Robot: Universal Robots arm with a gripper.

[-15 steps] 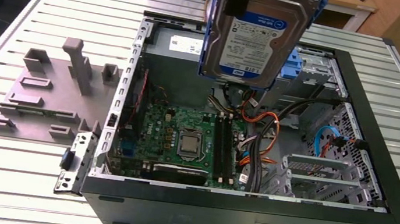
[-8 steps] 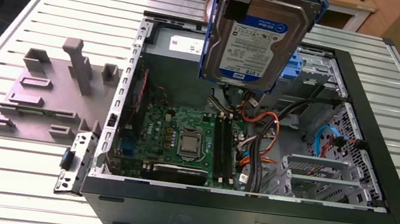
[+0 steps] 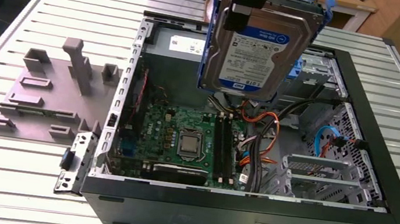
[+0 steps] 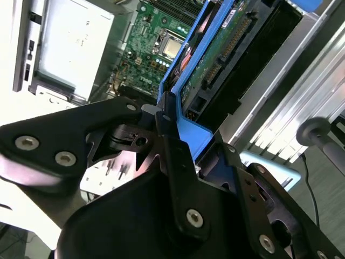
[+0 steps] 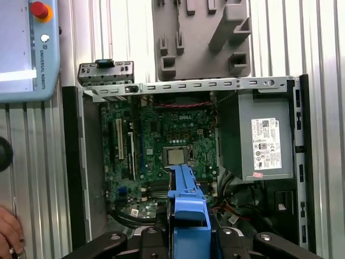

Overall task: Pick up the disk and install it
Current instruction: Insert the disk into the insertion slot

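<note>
Head count from here
I see one disk [image 3: 252, 52], one open PC case [image 3: 249, 207], one power supply [image 5: 264, 143], one grey fixture plate [image 3: 36, 106].

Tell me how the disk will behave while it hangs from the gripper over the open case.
The disk looks like rigid metal, so it likely won't flex. It hangs on edge from the gripper, held at its top, so it may swing. The thin blue carrier probably bends more easily than the disk.
</note>
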